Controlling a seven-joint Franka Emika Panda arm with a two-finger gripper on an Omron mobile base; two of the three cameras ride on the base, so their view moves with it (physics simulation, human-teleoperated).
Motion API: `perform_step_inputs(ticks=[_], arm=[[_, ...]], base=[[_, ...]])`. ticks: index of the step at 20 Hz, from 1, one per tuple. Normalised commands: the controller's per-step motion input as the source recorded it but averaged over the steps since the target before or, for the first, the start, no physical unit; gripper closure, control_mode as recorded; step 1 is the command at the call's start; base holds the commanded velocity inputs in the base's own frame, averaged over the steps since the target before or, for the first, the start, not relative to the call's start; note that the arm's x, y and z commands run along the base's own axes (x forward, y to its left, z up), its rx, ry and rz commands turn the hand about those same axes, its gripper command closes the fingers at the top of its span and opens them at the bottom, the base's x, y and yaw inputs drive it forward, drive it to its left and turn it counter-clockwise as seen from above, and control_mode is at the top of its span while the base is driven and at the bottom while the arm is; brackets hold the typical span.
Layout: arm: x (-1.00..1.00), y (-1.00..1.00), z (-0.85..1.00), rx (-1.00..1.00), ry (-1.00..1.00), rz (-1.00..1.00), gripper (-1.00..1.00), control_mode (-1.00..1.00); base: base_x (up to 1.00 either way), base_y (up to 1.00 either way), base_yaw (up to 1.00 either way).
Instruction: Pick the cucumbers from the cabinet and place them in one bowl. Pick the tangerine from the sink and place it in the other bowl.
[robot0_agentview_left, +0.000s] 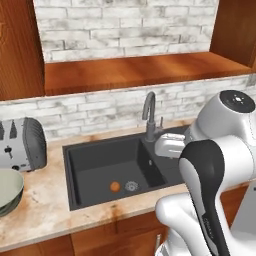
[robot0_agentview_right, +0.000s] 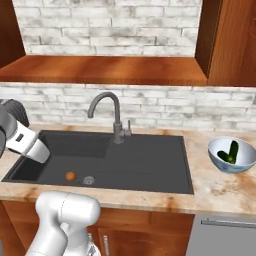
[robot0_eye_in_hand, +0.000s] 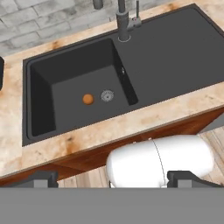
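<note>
Cabinet (robot0_agentview_left: 135, 72): open shelf bay looks bare in both base views, no green on the boards.

Sink (robot0_agentview_right: 145, 160): dark basin on one side, flat drainboard on the other, tap (robot0_agentview_right: 112, 117) at the back edge between them.

Grey-green bowl (robot0_agentview_left: 9, 192): at the far left of the counter in the left base view, beside the toaster (robot0_agentview_left: 22, 144), cut off by the frame edge (inside not visible, contents unknown).

Pale blue bowl (robot0_agentview_right: 231, 155): on the counter right of the sink, with cucumbers (robot0_agentview_right: 231, 151) lying inside. So the cucumber half looks done.

Tangerine (robot0_eye_in_hand: 88, 99): on the basin floor, just beside the drain ring (robot0_eye_in_hand: 107, 95) and apart from it, well clear of the basin walls.

Gripper (robot0_eye_in_hand: 112, 177): fingertips spread about as wide as they go, nothing between them. It hangs above the counter's front edge, looking down into the basin from a height.

Step in hand, as I read it: go for the tangerine.
- Centre over the fruit before descending. It's round and will roll if one finger hits first.
- Come straight down. Deep basin, so keep the wrist clear of the front rim and the divider wall.
- Orient the fingers so neither lands on the drain ring.
- Close around the widest part, not the top, then lift vertically out of the basin before swinging left to the grey-green bowl.
- Watch the tap during the swing.
</note>
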Motion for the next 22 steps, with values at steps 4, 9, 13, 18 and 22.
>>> perform_step_inputs(ticks=[4,9,13,18,22], arm=[[0.00,0.00,0.00,0.00,0.00,0.00,-1.00,1.00],[0.00,0.00,0.00,0.00,0.00,0.00,-1.00,1.00],[0.00,0.00,0.00,0.00,0.00,0.00,-1.00,1.00],[0.00,0.00,0.00,0.00,0.00,0.00,-1.00,1.00],[0.00,0.00,0.00,0.00,0.00,0.00,-1.00,1.00]], base=[[0.20,0.89,0.00],[0.42,0.89,0.00],[0.77,0.53,0.00],[0.52,0.92,0.00],[0.48,1.00,0.02]])
